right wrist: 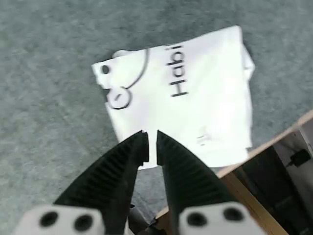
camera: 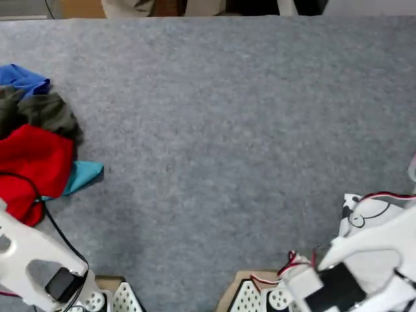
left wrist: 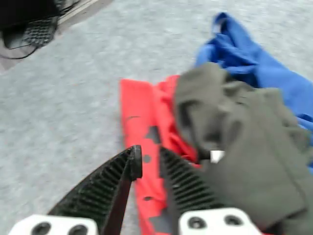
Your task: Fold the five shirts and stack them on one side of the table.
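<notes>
A loose pile of shirts lies at the table's left edge: blue (camera: 23, 78), dark olive (camera: 45, 110), red (camera: 32, 162) and teal (camera: 84, 175). In the left wrist view my left gripper (left wrist: 149, 164) hangs above the red shirt (left wrist: 139, 112), shut with nothing in it. Beside it, the olive shirt (left wrist: 234, 142) lies over the blue one (left wrist: 244, 54). A folded white shirt (camera: 364, 211) with dark print lies at the front right, partly under the right arm. My right gripper (right wrist: 150, 144) hovers over the white shirt's (right wrist: 195, 98) edge, shut and holding nothing.
Grey felt (camera: 227, 130) covers the table. Both arm bases (camera: 260, 296) stand at the front edge. A black cable (camera: 39, 195) runs over the red shirt. The wooden table edge (right wrist: 274, 147) is close beside the white shirt.
</notes>
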Controlling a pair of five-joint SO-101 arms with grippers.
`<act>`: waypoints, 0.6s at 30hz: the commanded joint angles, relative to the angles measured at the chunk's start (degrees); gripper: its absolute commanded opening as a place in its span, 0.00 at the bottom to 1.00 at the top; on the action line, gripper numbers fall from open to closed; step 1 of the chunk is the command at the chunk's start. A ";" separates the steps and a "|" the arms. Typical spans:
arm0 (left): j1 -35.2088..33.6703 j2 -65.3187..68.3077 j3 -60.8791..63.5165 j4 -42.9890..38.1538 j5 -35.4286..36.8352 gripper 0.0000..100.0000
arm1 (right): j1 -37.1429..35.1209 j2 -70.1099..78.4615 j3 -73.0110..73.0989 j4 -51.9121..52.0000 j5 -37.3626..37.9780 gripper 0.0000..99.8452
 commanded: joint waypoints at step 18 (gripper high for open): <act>4.57 -3.38 46.24 0.00 -0.26 0.02 | -26.86 -1.63 6.81 -12.48 -6.33 0.05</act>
